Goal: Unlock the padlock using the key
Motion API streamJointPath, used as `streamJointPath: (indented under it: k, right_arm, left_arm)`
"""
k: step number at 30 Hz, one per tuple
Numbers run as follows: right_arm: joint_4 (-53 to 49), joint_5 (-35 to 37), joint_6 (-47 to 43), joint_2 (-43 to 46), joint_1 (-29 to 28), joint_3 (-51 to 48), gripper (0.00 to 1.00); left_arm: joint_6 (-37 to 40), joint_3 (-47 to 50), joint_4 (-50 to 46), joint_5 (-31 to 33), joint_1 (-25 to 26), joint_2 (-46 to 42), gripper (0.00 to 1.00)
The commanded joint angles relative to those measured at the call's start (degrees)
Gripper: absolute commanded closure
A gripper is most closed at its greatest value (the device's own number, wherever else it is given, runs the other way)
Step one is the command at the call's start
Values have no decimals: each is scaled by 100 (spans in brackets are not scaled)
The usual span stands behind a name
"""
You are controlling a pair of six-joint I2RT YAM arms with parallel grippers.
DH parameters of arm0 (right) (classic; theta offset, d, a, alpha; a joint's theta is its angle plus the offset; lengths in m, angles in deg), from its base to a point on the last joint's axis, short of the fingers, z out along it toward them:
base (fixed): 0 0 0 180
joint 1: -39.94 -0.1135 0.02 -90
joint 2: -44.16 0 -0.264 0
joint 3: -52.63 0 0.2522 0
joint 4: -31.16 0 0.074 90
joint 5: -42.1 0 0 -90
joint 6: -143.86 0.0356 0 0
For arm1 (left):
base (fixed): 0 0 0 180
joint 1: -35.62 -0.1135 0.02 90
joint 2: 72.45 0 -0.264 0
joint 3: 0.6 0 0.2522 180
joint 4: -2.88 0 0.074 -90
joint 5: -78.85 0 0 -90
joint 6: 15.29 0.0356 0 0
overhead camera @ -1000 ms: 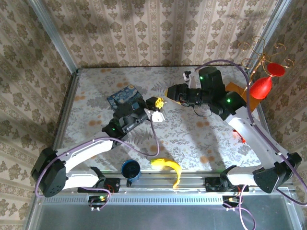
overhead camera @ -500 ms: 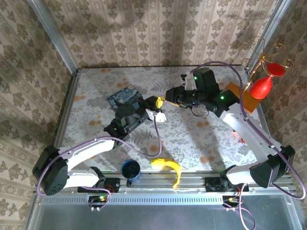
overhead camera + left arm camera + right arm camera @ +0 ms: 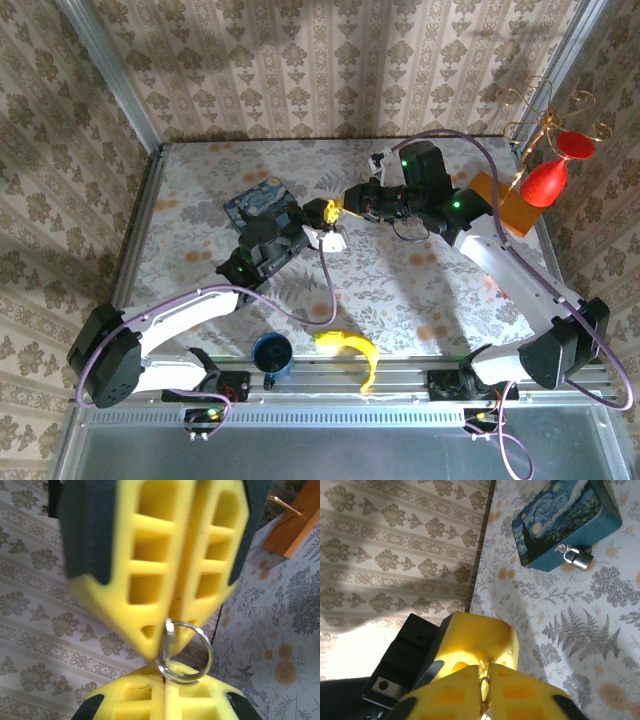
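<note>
Above the table's middle my two grippers meet tip to tip. My left gripper (image 3: 327, 212) (image 3: 165, 681) is shut on the key, whose blade is hidden between the yellow fingers. The key's silver ring (image 3: 186, 652) sticks out of them. My right gripper (image 3: 347, 203) (image 3: 486, 674) is shut on the far side of that ring (image 3: 484, 684). A small metal padlock (image 3: 577, 558) hangs at the front of the blue night-sky tin (image 3: 565, 520) (image 3: 260, 203), on the table just left of both grippers.
A banana (image 3: 352, 350) and a dark blue cup (image 3: 271, 353) lie near the front edge. An orange wooden block (image 3: 500, 200) and a red ornament on a gold wire stand (image 3: 545, 180) occupy the back right corner. Papered walls close in the back.
My right gripper has moved left up to the left gripper's tips and closed on the key's ring. The left arm has barely shifted.
</note>
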Motion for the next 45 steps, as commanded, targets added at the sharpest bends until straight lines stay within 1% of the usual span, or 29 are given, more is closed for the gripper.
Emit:
streamJointPath:
  k: [1, 5, 6, 7, 10, 13, 14, 16, 18, 21, 23, 25, 27, 29, 31, 32, 33, 34, 37, 40, 45]
  right_arm:
    - [192, -191, 8, -43, -40, -78, 100]
    - [273, -121, -33, -12, -30, -157, 100]
    - [303, -101, -60, 18, -22, -185, 100]
    - [343, -78, -97, 40, -4, -209, 100]
    - [554, -82, -228, 134, 86, -341, 100]
    - [978, -185, -279, 252, 202, -554, 100]
    - [1098, -215, -288, 287, 237, -621, 100]
    - [1328, -289, -401, 362, 293, -724, 100]
    - [1332, -305, -626, 412, 346, -747, 100]
    - [1378, -345, -908, 521, 438, -830, 100]
    - [1585, -522, -1025, 584, 497, -950, 100]
    - [1878, -737, -1223, 670, 506, -1114, 100]
    - [2223, -1025, -1419, 791, 504, -1315, 100]
    - [2534, -1228, -1620, 883, 503, -1514, 100]
    - [2651, -1384, -1899, 945, 499, -1662, 100]
    - [2694, -1392, -1987, 958, 498, -1715, 100]
    - [2838, -1453, -2031, 970, 493, -1789, 100]
    - [3034, -1548, -2037, 971, 494, -1866, 100]
    - [3487, -1684, -1928, 934, 498, -1985, 100]
    - [3680, -1795, -1906, 869, 454, -1957, 100]
    - [3834, -1898, -1871, 755, 404, -1839, 100]
  left_arm:
    - [-238, -125, 229, -85, 7, -16, 100]
    - [-354, -73, 267, -132, 10, -83, 99]
    - [-399, -37, 258, -176, 14, -124, 88]
    - [-452, -8, 236, -226, 14, -174, 72]
    - [-785, 12, -100, -302, 13, -419, 60]
    - [-1345, 66, -599, -511, 5, -784, 41]
    - [-1548, 92, -754, -621, -4, -912, 37]
    - [-2067, 146, -1122, -935, -41, -1214, 29]
    - [-2563, 186, -1434, -1303, -110, -1461, 25]
    - [-3452, 299, -1646, -1706, -306, -1796, 23]
    - [-4291, 278, -1699, -1880, -560, -1929, 23]
    - [-5339, 21, -1994, -2042, -949, -1946, 23]
    - [-6407, -406, -2438, -2241, -1367, -1786, 24]
    - [-7341, -887, -2871, -2797, -1802, -1522, 25]
    - [-8046, -1298, -3028, -3490, -2076, -1188, 27]
    - [-8261, -1456, -3050, -3619, -2118, -1073, 27]
    - [-8452, -1607, -3078, -3950, -2130, -943, 28]
    - [-8600, -1729, -3103, -4131, -2122, -831, 29]
    - [-8879, -1919, -2985, -4713, -2113, -603, 41]
    - [-8897, -1968, -2924, -4973, -2071, -536, 44]
    - [-8802, -2023, -2947, -5150, -1931, -350, 47]
